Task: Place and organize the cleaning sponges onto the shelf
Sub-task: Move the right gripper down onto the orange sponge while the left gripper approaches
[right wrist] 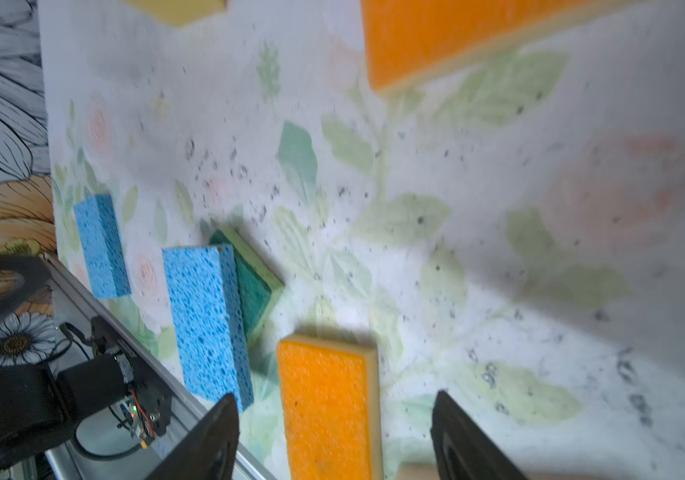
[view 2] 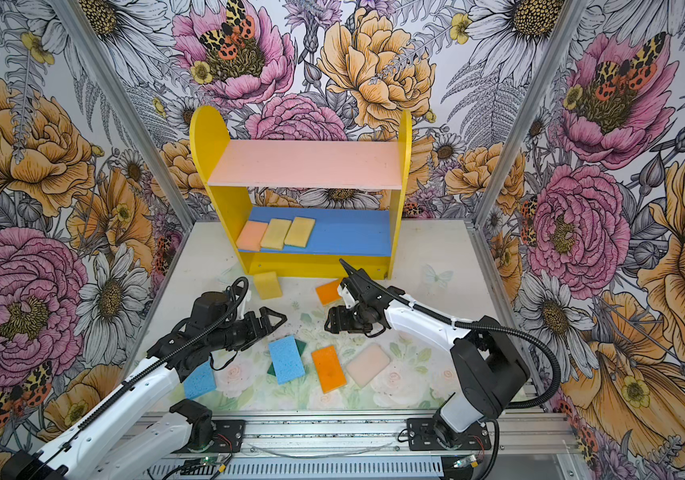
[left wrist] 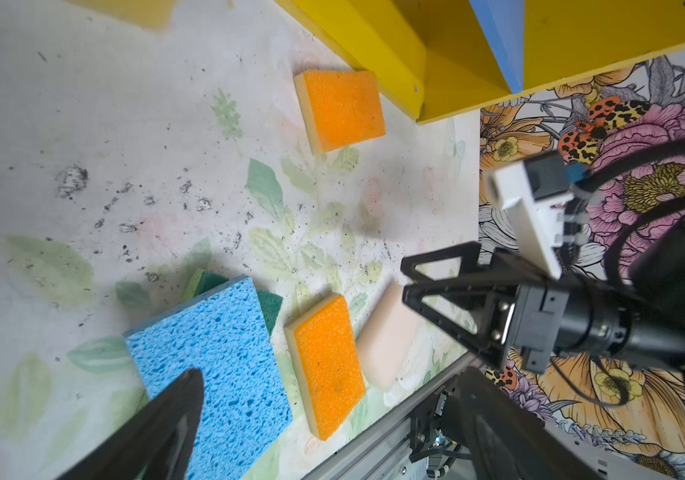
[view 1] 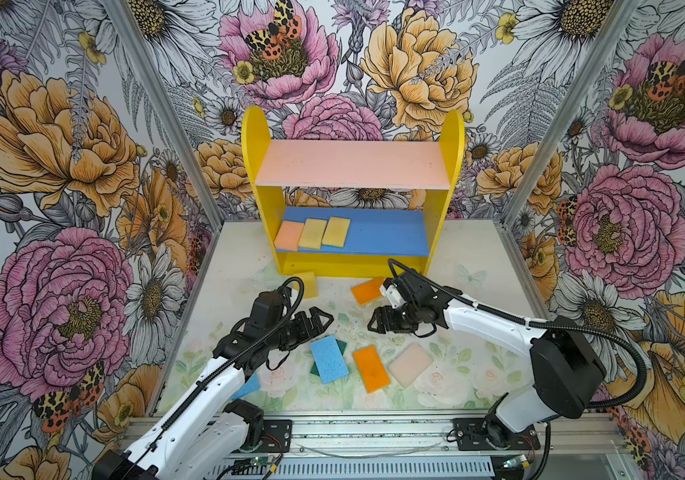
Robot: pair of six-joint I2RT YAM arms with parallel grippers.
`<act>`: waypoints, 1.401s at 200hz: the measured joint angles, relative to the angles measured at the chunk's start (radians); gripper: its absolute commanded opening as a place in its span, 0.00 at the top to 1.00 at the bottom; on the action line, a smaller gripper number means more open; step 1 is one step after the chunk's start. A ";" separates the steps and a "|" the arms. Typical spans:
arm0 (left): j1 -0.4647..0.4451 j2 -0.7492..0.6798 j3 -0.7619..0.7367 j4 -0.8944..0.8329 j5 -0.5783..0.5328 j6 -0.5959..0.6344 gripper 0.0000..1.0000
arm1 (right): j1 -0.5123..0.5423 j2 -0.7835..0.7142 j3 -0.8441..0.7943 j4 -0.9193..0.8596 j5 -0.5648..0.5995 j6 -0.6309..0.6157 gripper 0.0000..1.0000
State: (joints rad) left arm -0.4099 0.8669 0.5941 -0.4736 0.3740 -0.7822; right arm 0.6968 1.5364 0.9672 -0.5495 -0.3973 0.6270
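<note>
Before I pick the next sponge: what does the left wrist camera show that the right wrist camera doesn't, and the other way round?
Only the left wrist view: the shelf, showing its yellow foot and the edge of its blue board, and the right gripper, open. Only the right wrist view: the lone blue sponge beside the front rail. Both: the stacked blue sponge lying on the dark green sponge, the orange sponge next to them, and the far orange sponge nearer the shelf, cut off in the right wrist view.
</note>
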 measured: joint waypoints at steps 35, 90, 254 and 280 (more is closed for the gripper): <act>-0.012 0.011 -0.029 0.089 0.000 -0.047 0.04 | 0.090 -0.024 -0.071 -0.027 -0.023 0.000 0.33; -0.039 -0.041 -0.055 0.123 -0.008 -0.087 0.04 | 0.170 0.040 -0.076 -0.030 -0.018 -0.015 0.48; -0.033 -0.091 -0.097 0.127 -0.006 -0.106 0.04 | 0.177 0.047 -0.042 -0.048 0.047 -0.007 0.48; -0.033 -0.091 -0.097 0.127 -0.006 -0.109 0.04 | 0.177 0.043 -0.042 -0.042 0.053 -0.008 0.46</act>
State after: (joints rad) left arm -0.4427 0.7757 0.4969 -0.3462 0.3676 -0.8909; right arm 0.8738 1.5795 0.9249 -0.5919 -0.3443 0.6189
